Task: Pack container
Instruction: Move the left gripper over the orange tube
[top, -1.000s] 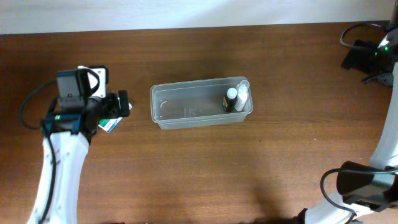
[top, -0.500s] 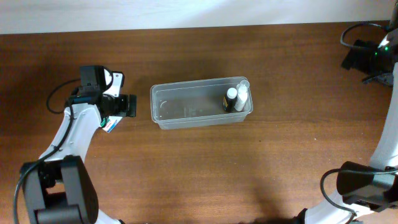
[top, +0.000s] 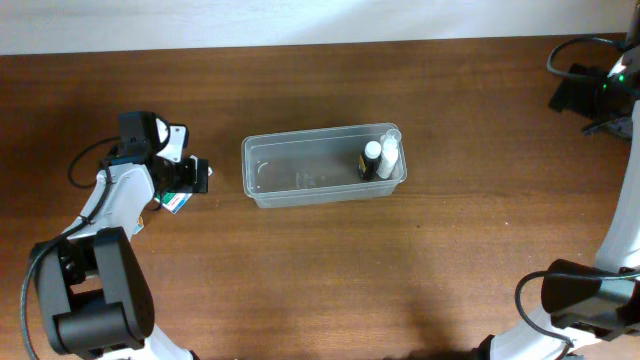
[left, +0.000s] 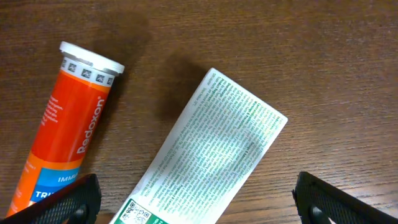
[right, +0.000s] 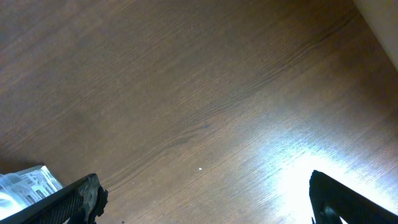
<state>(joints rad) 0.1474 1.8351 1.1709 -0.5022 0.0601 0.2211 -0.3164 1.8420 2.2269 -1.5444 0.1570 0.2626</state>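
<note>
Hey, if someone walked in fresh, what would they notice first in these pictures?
The clear container sits in the middle of the overhead view, empty but for two small bottles standing at its right end. To its left, the left end effector hangs open over a white-and-green carton lying flat beside an orange Redoxon tube.
</note>
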